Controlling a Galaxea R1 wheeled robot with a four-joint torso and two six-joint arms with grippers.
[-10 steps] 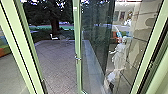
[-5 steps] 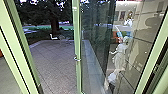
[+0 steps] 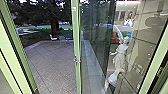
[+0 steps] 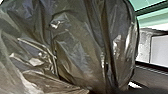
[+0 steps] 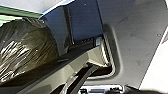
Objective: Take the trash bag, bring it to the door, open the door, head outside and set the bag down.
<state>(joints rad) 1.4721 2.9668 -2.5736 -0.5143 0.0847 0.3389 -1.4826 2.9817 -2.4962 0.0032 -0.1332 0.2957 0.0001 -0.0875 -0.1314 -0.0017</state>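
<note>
Head view, paved yard (image 3: pixel 53 65), green-framed glass door (image 3: pixel 76 37), tree trunk (image 3: pixel 54 23) beyond

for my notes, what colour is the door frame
Door frame: pale green, clearest in the head view.

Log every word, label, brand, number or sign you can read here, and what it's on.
No readable text.
White patch high on the pale green door frame: too small to tell whether it bears lettering.
Dark, shiny plastic trash bag: no lettering seen.
Dark rectangle on the wall: too small to read.
</note>
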